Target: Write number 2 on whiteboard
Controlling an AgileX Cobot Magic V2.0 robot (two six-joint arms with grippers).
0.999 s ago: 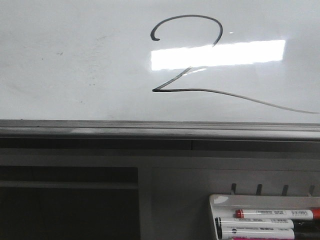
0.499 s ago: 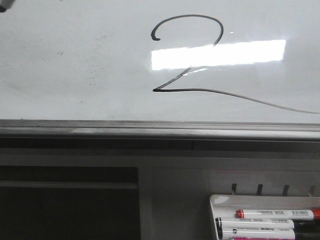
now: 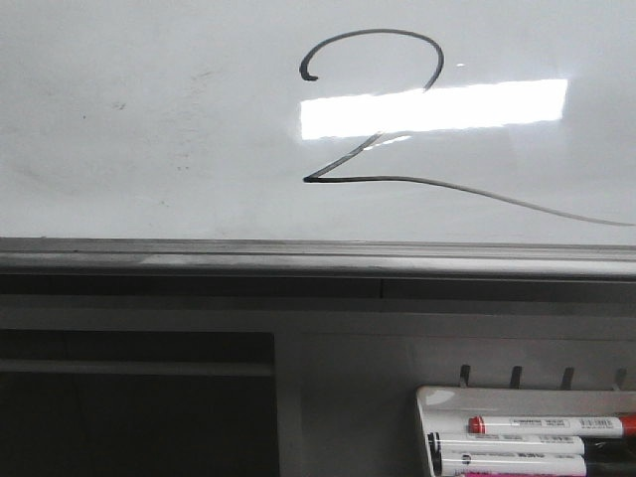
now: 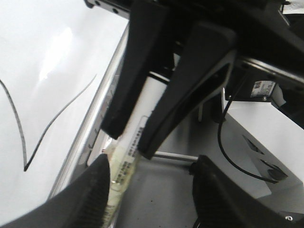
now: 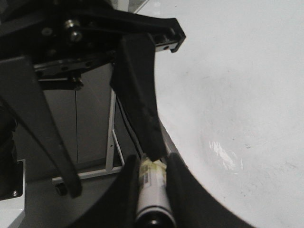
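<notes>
Fingers (image 4: 135,114) of the left arm are open around the end of a marker (image 4: 124,159); right fingers (image 5: 142,137) grip it (image 5: 153,199). Number 2 (image 3: 397,124) is seen complete on the whiteboard (image 3: 149,129); writing is judged done.

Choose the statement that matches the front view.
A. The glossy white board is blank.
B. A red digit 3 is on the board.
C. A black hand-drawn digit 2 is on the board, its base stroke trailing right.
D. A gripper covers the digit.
C: the thin black hand-drawn number 2 is on the glossy white whiteboard, its wavy base stroke tapering rightward; no gripper is in front of it.
</notes>
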